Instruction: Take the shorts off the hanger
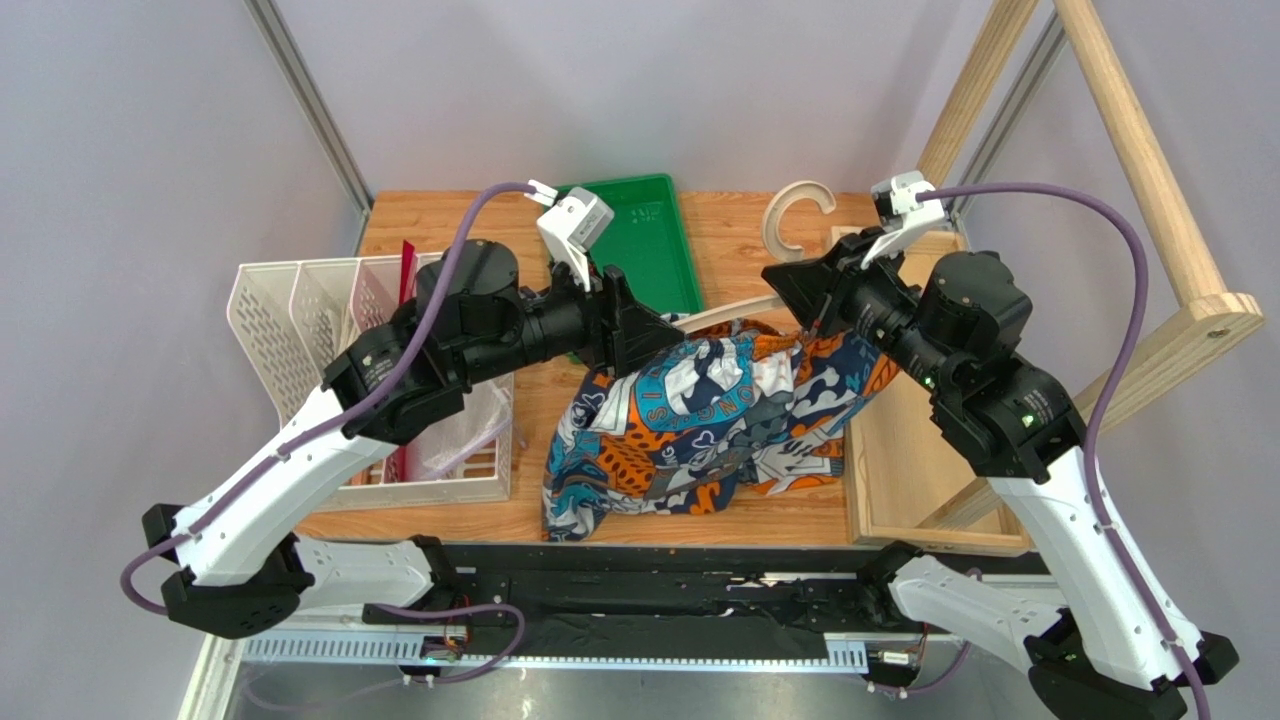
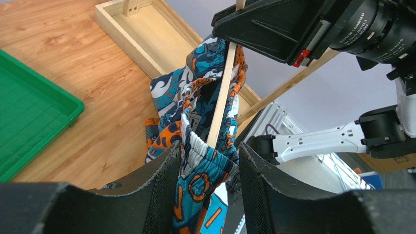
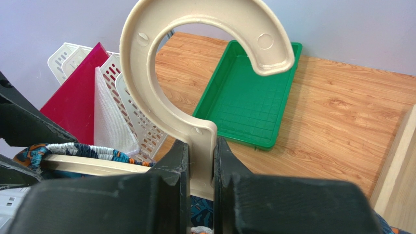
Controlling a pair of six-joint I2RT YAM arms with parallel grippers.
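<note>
While the right claw [image 3: 201, 146] is clamped tight on the neck of the hanger [image 3: 146, 73], just below its rounded hook, the hook itself stands clear above the fingertips with open air inside its curve. Ahead of this claw lies the green tray [image 3: 254, 107]. Bare bench [image 3: 332, 117] runs ahead and to its right as far as a light-wood edge. To its left stand the white slotted baskets [image 3: 129, 114], which hold a red sheet.

The left claw [image 2: 209, 151] has its jaws apart, one on each side of the waistband of the shorts [image 2: 200, 175]. The cloth fills most of the gap between them. The hanger's lower bar runs through the waistband and straight ahead from this claw, up to the right claw's dark housing. To the left of the left claw the bench is open wood as far as the green tray's corner. Ahead of it sits a shallow wooden box [image 2: 146, 34], whose near rim is partly covered by hanging cloth.

From above, the shorts hang between the two claws and spill onto the bench, their lower edge close to its near edge.
</note>
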